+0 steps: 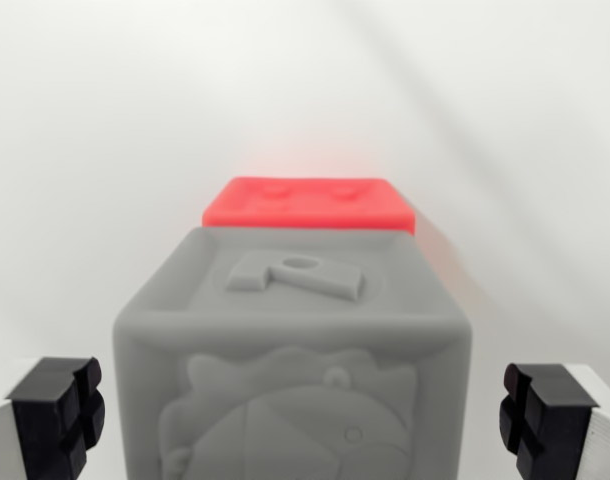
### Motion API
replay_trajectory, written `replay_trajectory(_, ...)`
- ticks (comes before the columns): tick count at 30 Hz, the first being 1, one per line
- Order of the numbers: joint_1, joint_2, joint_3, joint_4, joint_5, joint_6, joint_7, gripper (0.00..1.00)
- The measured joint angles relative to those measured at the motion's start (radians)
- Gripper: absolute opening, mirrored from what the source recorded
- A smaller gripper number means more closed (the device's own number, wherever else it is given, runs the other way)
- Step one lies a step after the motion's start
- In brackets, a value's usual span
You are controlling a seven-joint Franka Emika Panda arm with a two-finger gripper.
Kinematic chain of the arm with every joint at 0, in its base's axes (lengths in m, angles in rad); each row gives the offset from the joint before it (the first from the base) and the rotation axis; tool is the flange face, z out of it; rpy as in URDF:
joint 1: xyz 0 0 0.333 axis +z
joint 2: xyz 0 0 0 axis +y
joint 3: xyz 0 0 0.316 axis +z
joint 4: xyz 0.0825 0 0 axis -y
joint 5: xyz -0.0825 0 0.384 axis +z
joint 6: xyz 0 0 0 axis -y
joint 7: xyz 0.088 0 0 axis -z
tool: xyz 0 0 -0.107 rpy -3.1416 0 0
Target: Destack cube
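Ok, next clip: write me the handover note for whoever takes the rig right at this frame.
Gripper: open, jaws either side of the grey cube with a clear gap on both sides, nothing held.
Things: in the wrist view the grey cube fills the centre, its raised-figure faces toward the camera. The red cube shows only as a strip past the grey cube's far top edge; whether the two touch or one rests on the other cannot be told from this view.
Done: jaws lined up around the grey cube.
Left: close on it, lift, set it down apart from the red one.
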Motion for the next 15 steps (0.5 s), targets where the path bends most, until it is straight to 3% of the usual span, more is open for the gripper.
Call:
replay_trajectory(10,-0.007,0.031,0.009,0.005,0.011,0.026,-0.009,1.00)
replay_trajectory(11,-0.007,0.031,0.010,0.005,0.011,0.026,-0.009,0.00)
replay_trajectory(15,-0.007,0.031,0.010,0.006,0.011,0.026,-0.009,0.00)
